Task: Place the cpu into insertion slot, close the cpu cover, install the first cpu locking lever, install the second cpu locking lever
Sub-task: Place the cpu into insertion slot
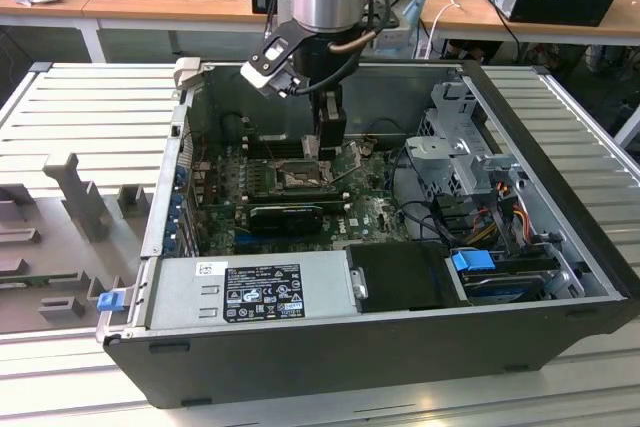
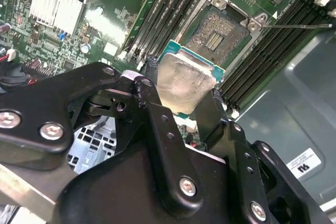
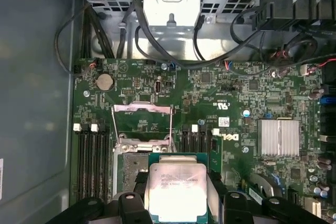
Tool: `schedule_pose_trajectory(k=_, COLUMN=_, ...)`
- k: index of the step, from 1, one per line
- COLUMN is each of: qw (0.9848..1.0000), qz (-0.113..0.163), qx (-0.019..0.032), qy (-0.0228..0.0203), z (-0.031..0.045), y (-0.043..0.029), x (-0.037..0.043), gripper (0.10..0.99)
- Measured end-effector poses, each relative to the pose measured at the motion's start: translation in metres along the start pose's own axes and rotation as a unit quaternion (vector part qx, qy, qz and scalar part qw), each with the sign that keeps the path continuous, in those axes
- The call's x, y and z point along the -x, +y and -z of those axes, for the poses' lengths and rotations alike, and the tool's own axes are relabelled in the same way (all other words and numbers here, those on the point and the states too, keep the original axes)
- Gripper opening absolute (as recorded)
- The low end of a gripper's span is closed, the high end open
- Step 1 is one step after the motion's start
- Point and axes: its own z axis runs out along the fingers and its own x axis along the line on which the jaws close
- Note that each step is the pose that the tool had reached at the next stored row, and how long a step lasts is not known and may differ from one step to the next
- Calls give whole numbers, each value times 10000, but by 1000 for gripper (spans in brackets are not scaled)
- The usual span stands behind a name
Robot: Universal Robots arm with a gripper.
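My gripper (image 2: 184, 85) is shut on the cpu (image 2: 186, 80), a pale silver square chip with a green edge, clamped between the two black fingers (image 3: 131, 203). In both wrist views the cpu (image 3: 176, 190) hangs above the green board, beside and partly over the insertion slot (image 2: 218, 34). The slot's greyish pin field is bare. The cpu cover (image 3: 142, 108) stands swung open past the slot (image 3: 128, 165). A thin locking lever (image 2: 299, 25) sticks out sideways, unlatched. In the exterior view my gripper (image 1: 322, 155) reaches down into the open case just above the slot (image 1: 298, 177).
Long black memory slots (image 2: 168, 9) flank the socket. A finned heat sink (image 3: 278, 137) and a graphics card (image 1: 288, 217) sit nearby. Cables (image 3: 157, 45) and the metal drive cage (image 1: 455, 147) lie at the exterior view's right. The power supply (image 1: 250, 292) fills the case's front.
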Motion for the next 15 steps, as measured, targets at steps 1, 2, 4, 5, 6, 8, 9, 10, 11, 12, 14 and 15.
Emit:
schedule_pose_trajectory(k=1, qw=10000, qz=0, qx=1, qy=2, z=-34, y=-14, x=-12, gripper=525)
schedule_pose_trajectory(k=2, qw=10000, qz=0, qx=0, qy=1, z=-63, y=-32, x=-21, gripper=525)
schedule_pose_trajectory(k=4, qw=10000, qz=-1, qx=-8, qy=1, z=-108, y=-56, x=-41, gripper=525)
schedule_pose_trajectory(k=5, qw=10000, qz=1, qx=-18, qy=2, z=-124, y=-57, x=-45, gripper=525)
schedule_pose_trajectory(k=6, qw=10000, qz=1, qx=-25, qy=1, z=-135, y=-57, x=-48, gripper=525)
schedule_pose_trajectory(k=8, qw=10000, qz=0, qx=-33, qy=2, z=-192, y=-62, x=-54, gripper=525)
schedule_pose_trajectory(k=9, qw=10000, qz=-1, qx=-33, qy=2, z=-212, y=-65, x=-58, gripper=525)
schedule_pose_trajectory(k=10, qw=10000, qz=-1, qx=-33, qy=1, z=-229, y=-71, x=-64, gripper=525)
schedule_pose_trajectory(k=11, qw=10000, qz=0, qx=-33, qy=1, z=-257, y=-86, x=-76, gripper=525)
schedule_pose_trajectory(k=12, qw=10000, qz=0, qx=-33, qy=1, z=-292, y=-99, x=-100, gripper=525)
schedule_pose_trajectory(k=14, qw=10000, qz=-1, qx=-33, qy=2, z=-366, y=-121, x=-132, gripper=525)
schedule_pose_trajectory(k=15, qw=10000, qz=-1, qx=-33, qy=1, z=-383, y=-126, x=-138, gripper=525)
